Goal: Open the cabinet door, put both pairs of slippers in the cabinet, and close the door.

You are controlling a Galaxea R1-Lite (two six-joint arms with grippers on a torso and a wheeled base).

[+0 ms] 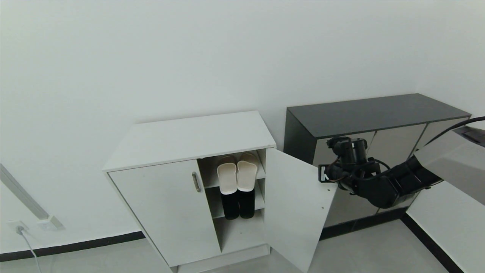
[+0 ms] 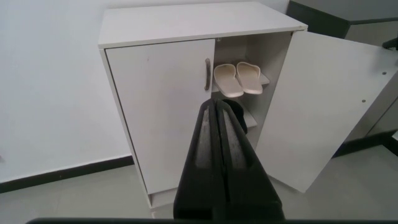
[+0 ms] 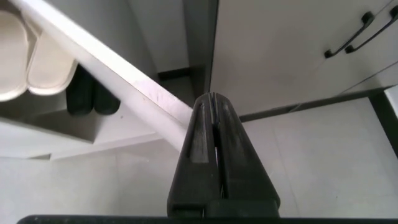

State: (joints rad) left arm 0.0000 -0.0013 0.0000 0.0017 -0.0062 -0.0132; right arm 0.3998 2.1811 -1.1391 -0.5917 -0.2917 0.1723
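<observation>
The white cabinet stands against the wall with its right door swung open and its left door closed. A cream pair of slippers lies on the upper shelf, and a black pair on the shelf below. My right gripper is at the open door's outer edge. In the right wrist view this gripper is shut, its tips against the door edge. My left gripper is shut and holds nothing, in front of the cabinet. It partly hides the black slippers below the cream pair.
A dark grey sideboard stands right of the cabinet, close behind the open door. A wall socket with a cable sits low on the left. A white surface borders the right side. Bare floor lies before the cabinet.
</observation>
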